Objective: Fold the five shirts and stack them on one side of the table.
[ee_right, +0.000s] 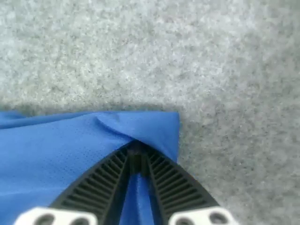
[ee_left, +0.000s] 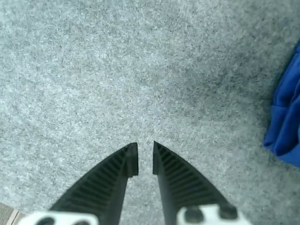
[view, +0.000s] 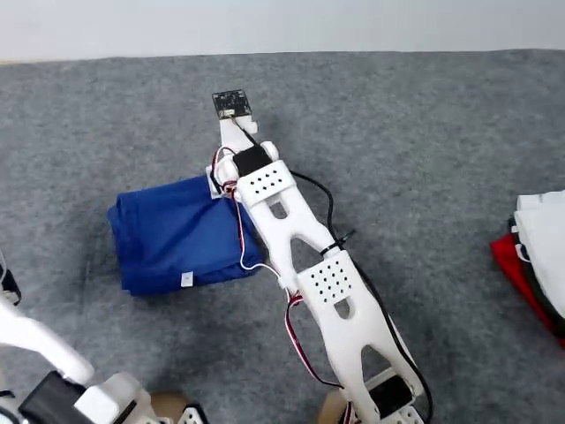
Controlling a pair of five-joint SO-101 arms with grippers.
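Grey felt covers the surface [view: 424, 132] up to its far edge. From the near edge the right arm [view: 327, 291] stretches over the middle. One folded blue shirt [view: 172, 234] lies on the left half, well apart from a stack of folded shirts [view: 538, 256], white on top of red, at the right edge. The left arm [view: 44, 349] stands at the near left corner. The right gripper [ee_right: 137, 152] is clamped on a pinch of cloth near the blue shirt's corner. The left gripper [ee_left: 145, 157] hangs over bare felt, its jaws a narrow gap apart, holding nothing.

Grey felt tabletop [view: 441, 132] — pale wall [view: 265, 26] strip behind.
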